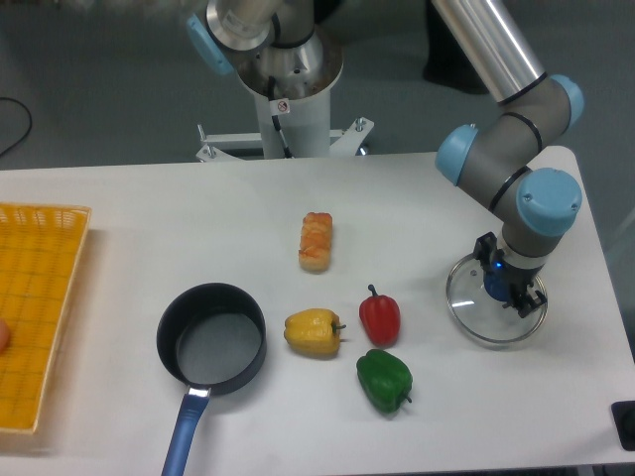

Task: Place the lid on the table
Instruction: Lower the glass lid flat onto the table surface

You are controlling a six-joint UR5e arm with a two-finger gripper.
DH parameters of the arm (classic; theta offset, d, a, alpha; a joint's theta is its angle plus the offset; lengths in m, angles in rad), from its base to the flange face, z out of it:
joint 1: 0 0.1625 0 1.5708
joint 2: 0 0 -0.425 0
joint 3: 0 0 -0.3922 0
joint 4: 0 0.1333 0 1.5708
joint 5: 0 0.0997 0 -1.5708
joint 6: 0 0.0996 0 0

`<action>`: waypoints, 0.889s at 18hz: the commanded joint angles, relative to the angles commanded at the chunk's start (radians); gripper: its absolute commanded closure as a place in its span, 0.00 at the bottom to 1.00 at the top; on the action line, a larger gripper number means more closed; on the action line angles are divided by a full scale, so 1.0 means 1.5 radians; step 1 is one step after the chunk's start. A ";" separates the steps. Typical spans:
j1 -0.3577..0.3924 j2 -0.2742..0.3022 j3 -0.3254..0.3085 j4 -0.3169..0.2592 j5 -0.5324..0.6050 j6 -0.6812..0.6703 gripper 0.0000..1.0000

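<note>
- Gripper (508,289), in the single fixed view, points straight down at the right side of the table (149,213) and is clamped on the blue knob of the lid (466,302).
- The lid sits low at the right end of the tabletop, well apart from the black pot (211,338); whether its rim already touches the surface cannot be told.
- To finish well, I would keep the glass level, let the whole rim settle flat, then part the fingers gently and rise straight up so the knob is not dragged.
- The red pepper (380,317) and green pepper (384,378) lie to the lid's left, clear of it.
- A small red-and-white sticker (282,106) shows on the arm's base; its writing is too small to read.
</note>
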 joint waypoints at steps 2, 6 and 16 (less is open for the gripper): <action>0.000 -0.003 0.000 0.001 0.000 0.000 0.44; 0.000 -0.004 0.001 0.002 0.000 0.001 0.44; 0.000 -0.012 0.002 0.010 0.000 0.001 0.44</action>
